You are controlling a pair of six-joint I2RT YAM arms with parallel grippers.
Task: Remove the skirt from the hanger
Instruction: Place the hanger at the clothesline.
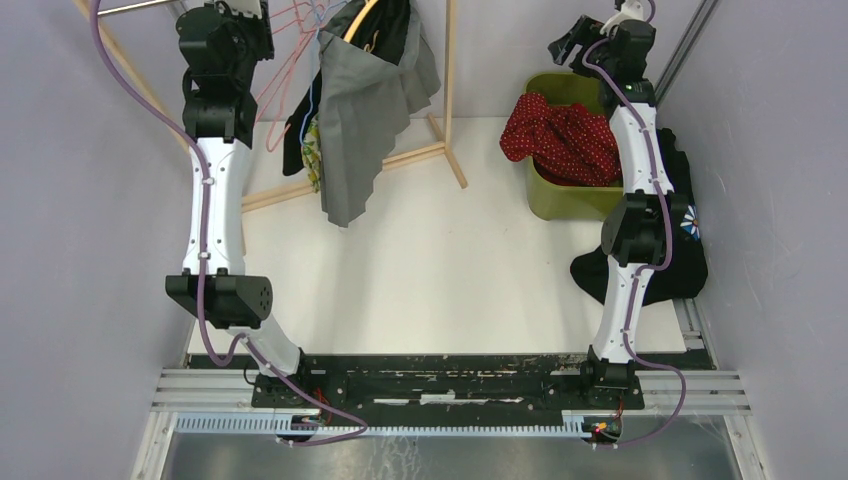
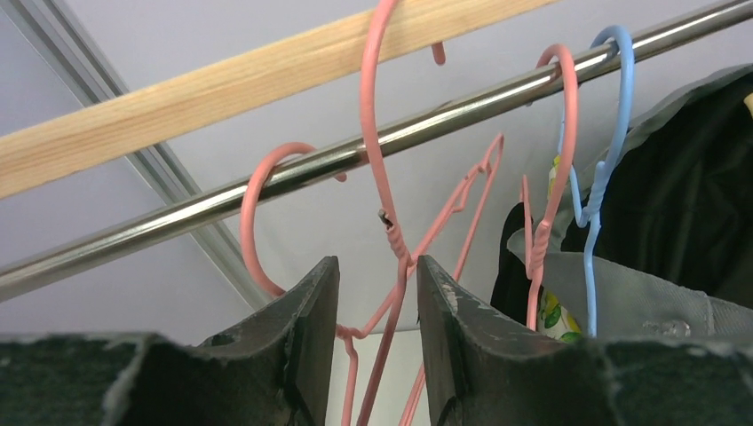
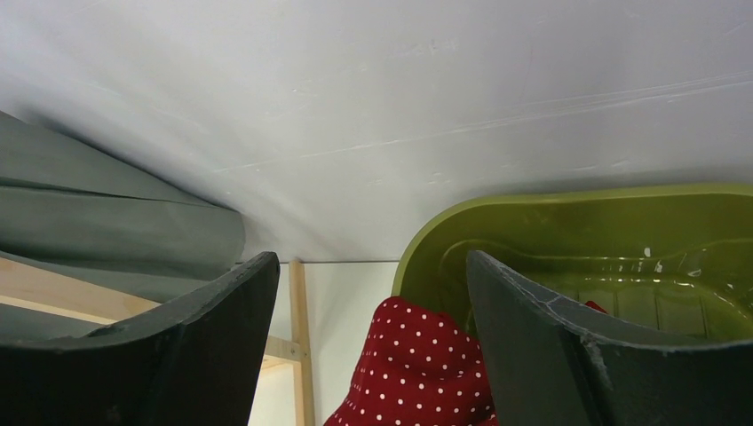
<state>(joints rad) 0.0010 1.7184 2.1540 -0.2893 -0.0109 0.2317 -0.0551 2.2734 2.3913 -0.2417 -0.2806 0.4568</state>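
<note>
A red white-dotted skirt (image 1: 560, 135) lies heaped in the green bin (image 1: 570, 200), off any hanger. Just above it my right gripper (image 1: 575, 40) is open and empty; in the right wrist view the skirt (image 3: 413, 364) shows below the gap between its fingers (image 3: 373, 257). An empty pink wire hanger (image 2: 391, 240) hangs by its hook over the wooden bar. My left gripper (image 2: 377, 262) is up at the rail (image 1: 240, 12), jaws parted around that hanger's twisted neck without clamping it.
A second pink hanger (image 2: 546, 177) and a blue hanger (image 2: 593, 204) hang on the steel rail; a yellow one carries grey (image 1: 350, 130) and black garments. The wooden rack frame (image 1: 445, 90) stands at the back. A black garment (image 1: 685, 260) lies by the right arm.
</note>
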